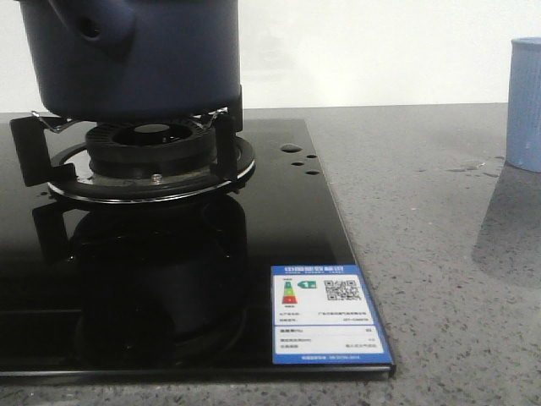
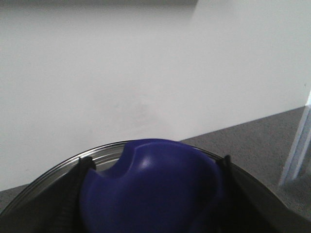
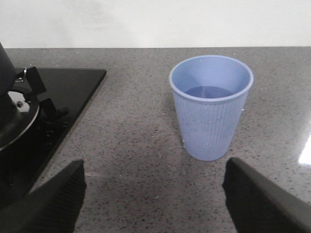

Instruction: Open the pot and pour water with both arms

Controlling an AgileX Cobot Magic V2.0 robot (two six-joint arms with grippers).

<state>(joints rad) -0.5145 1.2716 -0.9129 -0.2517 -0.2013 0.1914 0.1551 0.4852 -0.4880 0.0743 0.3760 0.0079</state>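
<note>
The pot [image 1: 135, 55] sits on the burner [image 1: 152, 148]; my left gripper [image 2: 150, 194] clamps its smooth, slippery-looking blue lid knob [image 2: 150, 189]. My right gripper [image 3: 153, 194] gapes wide before the light, flimsy cup [image 3: 211, 107]

The left gripper [image 2: 150, 194] sat with its two dark fingers [image 2: 73, 194] pressed against either side of a blue knob, while the right gripper [image 3: 154, 199] hung with its fingers [image 3: 53, 199] spread wide, holding nothing.
</note>
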